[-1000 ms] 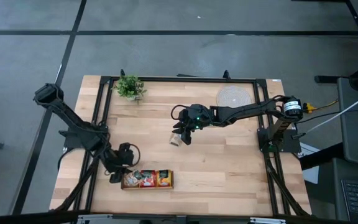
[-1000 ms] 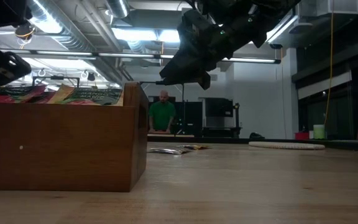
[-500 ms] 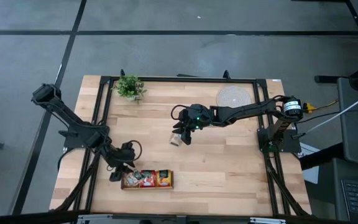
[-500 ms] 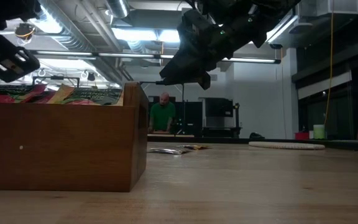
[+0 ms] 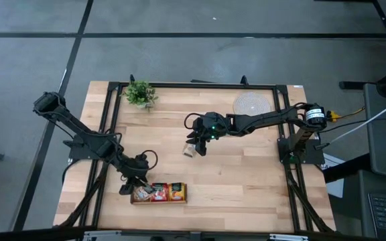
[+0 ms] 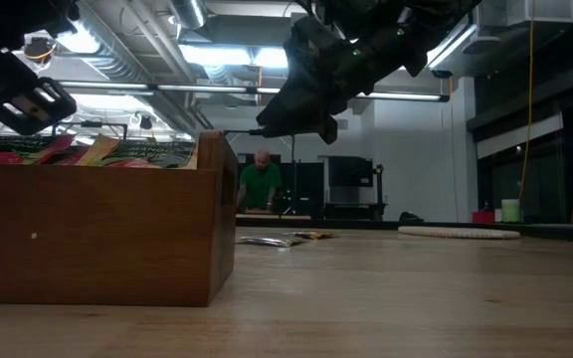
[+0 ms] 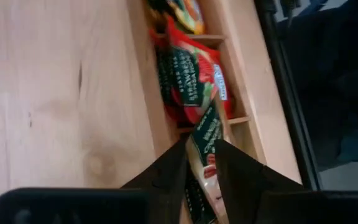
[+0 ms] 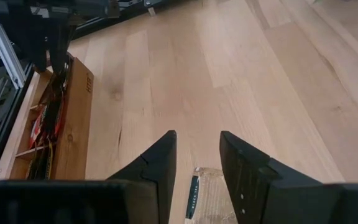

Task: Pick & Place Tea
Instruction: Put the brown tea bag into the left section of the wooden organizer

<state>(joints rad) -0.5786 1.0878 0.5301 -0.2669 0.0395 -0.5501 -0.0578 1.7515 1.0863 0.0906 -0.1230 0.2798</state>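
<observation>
**Left arm at the tray, right arm hanging over a loose sachet**

From above, the left gripper sits at the left end of the wooden tray, which lies near the front edge of the table with red and yellow tea sachets inside. The right gripper hangs mid-table above a pale sachet. A small plant and a round woven mat stand along the far edge.

At table height, the tray fills the near left with sachets poking over its rim. The left gripper is just above it, the right gripper well clear of the wood. A few loose sachets lie farther back, the mat to the right, and a person stands in the room behind.

Past the left wrist, the dark fingers stand a narrow way apart with a dark-green sachet between them over the tray's end compartment; I cannot tell whether they actually pinch it. Red sachets fill the middle compartment.

Past the right wrist, the fingers are spread and hold nothing; a pale sachet lies on the table below the gap. The tray and the other arm show farther off.
</observation>
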